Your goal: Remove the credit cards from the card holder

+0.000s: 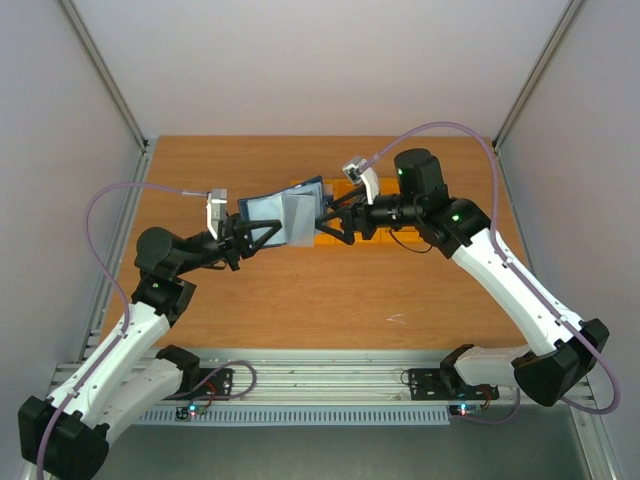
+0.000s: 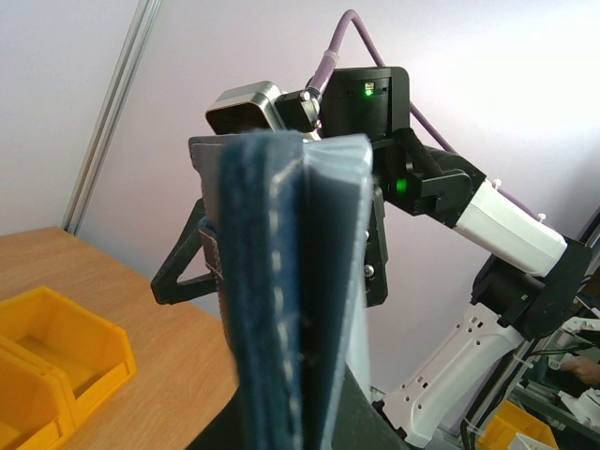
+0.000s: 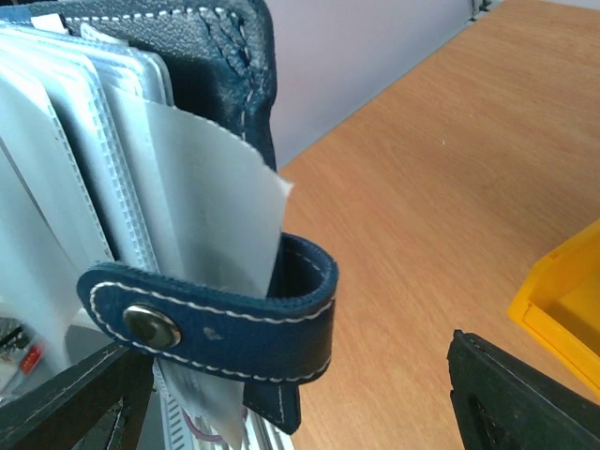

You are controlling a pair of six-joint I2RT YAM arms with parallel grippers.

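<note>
The card holder [image 1: 285, 216] is a dark navy folding wallet held up above the table between my two arms. My left gripper [image 1: 252, 228] is shut on its left side; in the left wrist view its stitched edge [image 2: 281, 309] fills the centre. My right gripper [image 1: 332, 222] is open at its right side. In the right wrist view the navy snap tab [image 3: 216, 323] and clear sleeves [image 3: 112, 169] sit between my spread right gripper [image 3: 291, 403] fingers [image 3: 511, 398], not clamped. No black, red or blue credit card shows; they are hidden.
Orange plastic bins [image 1: 352, 190] stand on the table behind the holder, also in the left wrist view [image 2: 56, 361] and the right wrist view [image 3: 562, 309]. The wooden table [image 1: 300, 300] spreads beneath. Grey walls and metal posts enclose it.
</note>
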